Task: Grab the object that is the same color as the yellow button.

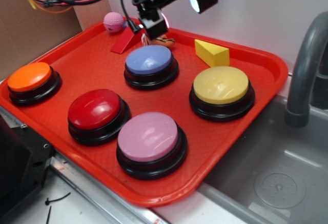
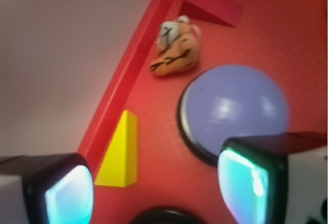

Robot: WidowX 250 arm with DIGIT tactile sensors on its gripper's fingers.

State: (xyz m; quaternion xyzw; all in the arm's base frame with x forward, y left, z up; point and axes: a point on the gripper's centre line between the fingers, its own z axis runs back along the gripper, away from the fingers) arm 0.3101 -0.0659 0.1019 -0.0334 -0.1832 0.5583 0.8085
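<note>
fingers (image 2: 69, 196) apart over tray (image 1: 256, 131), yellow wedge (image 2: 120, 152) beside blue button (image 2: 236, 108), tiger toy (image 2: 177, 55)

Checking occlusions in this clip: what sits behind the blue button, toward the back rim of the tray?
Behind the blue button lies a small tiger toy, with a red wedge and pink ball further left. In the exterior view the claw covers most of the tiger toy; the wrist view shows it whole.
</note>
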